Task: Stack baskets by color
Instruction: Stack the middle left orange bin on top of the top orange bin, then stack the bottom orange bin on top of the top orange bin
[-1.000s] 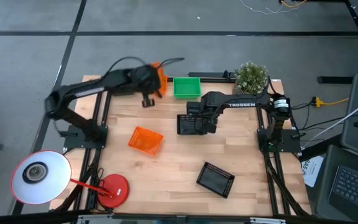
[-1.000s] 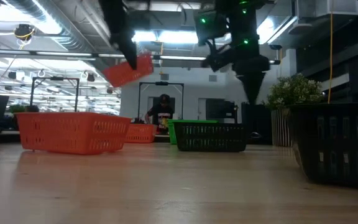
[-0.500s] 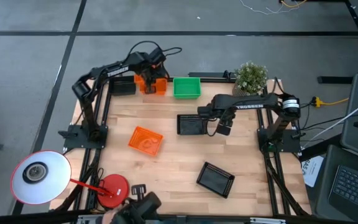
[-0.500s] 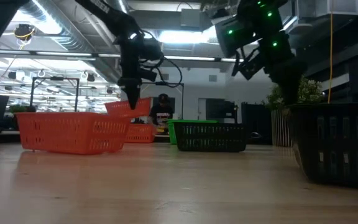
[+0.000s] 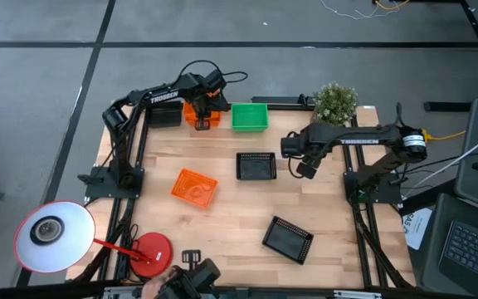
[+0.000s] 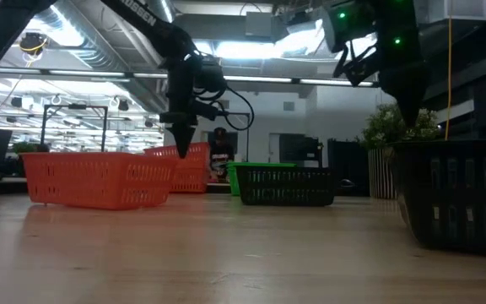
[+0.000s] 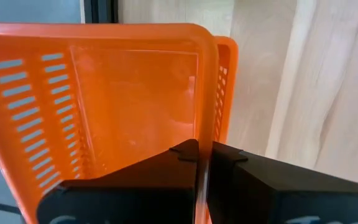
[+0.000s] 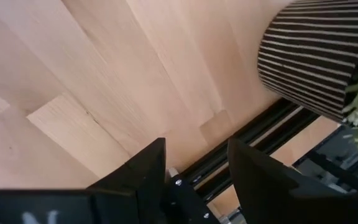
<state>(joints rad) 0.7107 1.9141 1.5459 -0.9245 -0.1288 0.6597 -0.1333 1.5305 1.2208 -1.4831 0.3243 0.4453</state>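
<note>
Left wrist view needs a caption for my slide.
Left gripper pinching an orange basket's wall, nested over another orange basket.

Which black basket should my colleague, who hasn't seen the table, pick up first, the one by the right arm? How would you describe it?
Start at the potted plant at the table's far right corner, then come toward the table's middle. The black basket sits there square to the table edges, just in front of the green basket. The other black basket lies turned at an angle near the front edge.

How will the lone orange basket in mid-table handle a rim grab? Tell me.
The orange basket probably lifts lightly: thin plastic, slotted walls. Its rim may flex under the fingers. It sits skewed and apart from the others, so a nudge would likely slide it on the smooth wooden table.
</note>
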